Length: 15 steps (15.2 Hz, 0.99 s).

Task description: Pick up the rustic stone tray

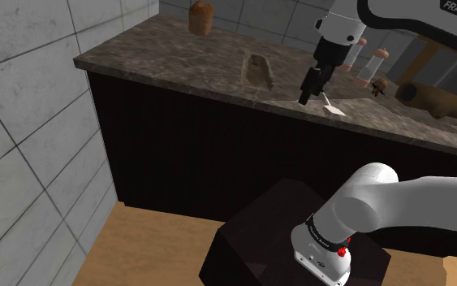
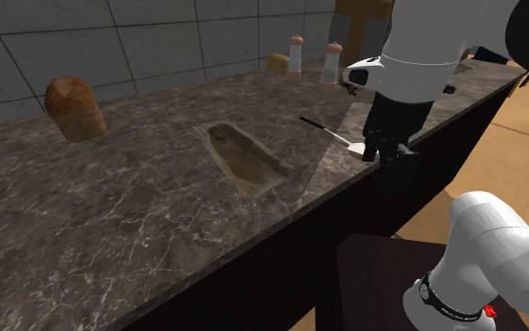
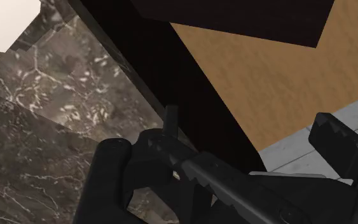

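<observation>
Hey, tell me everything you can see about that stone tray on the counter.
The tray is a long, shallow, mottled brown trough with a raised rim, stone-like and close in tone to the counter. It lies flat and empty near the counter's front edge, between the bread loaf and the spatula, touching only the counter.

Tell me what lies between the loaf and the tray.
Nothing: between the loaf and the tray the counter is bare, as the second exterior view shows.
</observation>
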Motion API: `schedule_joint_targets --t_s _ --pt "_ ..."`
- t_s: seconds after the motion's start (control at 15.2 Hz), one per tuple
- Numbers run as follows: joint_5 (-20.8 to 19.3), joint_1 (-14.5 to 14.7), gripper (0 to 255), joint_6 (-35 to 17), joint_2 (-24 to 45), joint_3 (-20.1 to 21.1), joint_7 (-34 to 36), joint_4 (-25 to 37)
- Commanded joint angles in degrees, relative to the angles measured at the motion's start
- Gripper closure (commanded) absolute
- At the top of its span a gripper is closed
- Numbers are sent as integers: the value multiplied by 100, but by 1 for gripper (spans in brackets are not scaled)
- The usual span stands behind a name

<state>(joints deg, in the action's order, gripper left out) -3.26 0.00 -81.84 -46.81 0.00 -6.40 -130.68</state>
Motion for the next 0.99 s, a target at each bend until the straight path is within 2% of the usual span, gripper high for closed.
schedule_joint_targets --t_s 0.0,0.46,0.92 --pt "0 0 0 0 0 0 0 0" --pt "215 -467 0 -668 1488 -55 1054 896" --pt "401 -853 0 -1036 2877 -254 2000 2016"
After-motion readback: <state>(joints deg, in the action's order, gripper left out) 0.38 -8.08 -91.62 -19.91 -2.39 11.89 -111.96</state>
